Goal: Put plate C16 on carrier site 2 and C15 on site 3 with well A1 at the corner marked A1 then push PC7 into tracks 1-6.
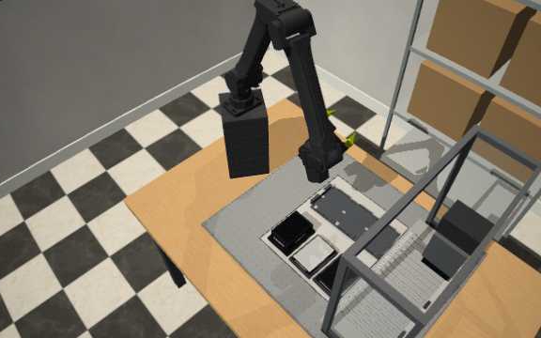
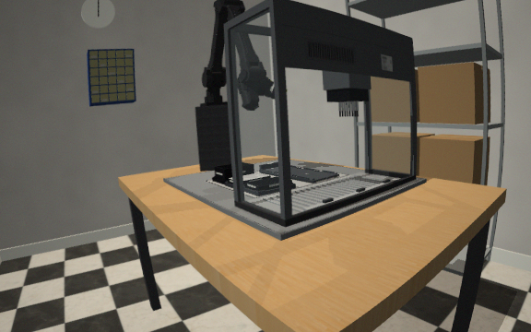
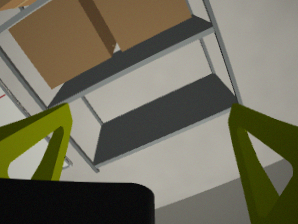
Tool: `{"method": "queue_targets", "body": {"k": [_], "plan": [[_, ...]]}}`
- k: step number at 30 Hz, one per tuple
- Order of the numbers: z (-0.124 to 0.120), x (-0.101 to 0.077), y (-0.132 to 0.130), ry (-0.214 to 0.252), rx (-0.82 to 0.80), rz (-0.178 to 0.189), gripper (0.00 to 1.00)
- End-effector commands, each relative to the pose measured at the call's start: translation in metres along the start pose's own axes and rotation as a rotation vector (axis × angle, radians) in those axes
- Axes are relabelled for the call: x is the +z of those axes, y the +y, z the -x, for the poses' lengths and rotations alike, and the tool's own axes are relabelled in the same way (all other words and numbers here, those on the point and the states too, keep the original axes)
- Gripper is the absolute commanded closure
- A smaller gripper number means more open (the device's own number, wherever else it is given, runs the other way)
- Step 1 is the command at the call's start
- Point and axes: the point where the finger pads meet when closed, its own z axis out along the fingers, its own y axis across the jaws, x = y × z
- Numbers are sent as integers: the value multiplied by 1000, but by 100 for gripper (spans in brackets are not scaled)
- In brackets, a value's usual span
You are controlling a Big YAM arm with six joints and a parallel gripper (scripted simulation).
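Observation:
The dark grey carrier PC7 [image 1: 350,218] lies on the light apron in front of the rails [image 1: 393,282], and its sites look empty. It also shows in the exterior view [image 2: 302,172]. Three nests stand in a row beside it. They hold the tall black deep-well block C51 [image 1: 291,231], the pale-topped 384-well plate C16 [image 1: 315,253] and the black 96-well plate C15 [image 1: 333,274], which is partly hidden by the frame post. My gripper [image 1: 341,127] is high above the deck's back edge, far from the plates. In the wrist view it [image 3: 149,110] is open, empty and points at the shelf.
The instrument's frame [image 1: 440,211] with a dark pipetting head [image 1: 458,239] stands over the rails. The arm's black base block [image 1: 247,141] is at the table's back. A metal shelf with cardboard boxes [image 1: 486,70] stands behind the table.

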Motion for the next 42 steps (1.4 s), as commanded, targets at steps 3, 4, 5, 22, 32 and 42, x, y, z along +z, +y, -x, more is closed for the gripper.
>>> {"method": "queue_targets", "body": {"k": [3,4,5,22,32,42], "plan": [[-2,0,0,-1,-6,1,0],[-2,0,0,-1,-6,1,0],[-2,0,0,-1,-6,1,0],[31,0,-9,-82,-138,-53,0],[60,-3,-7,-257,-413,-170,0],[73,-17,10,-416,-660,-246,0]]}}
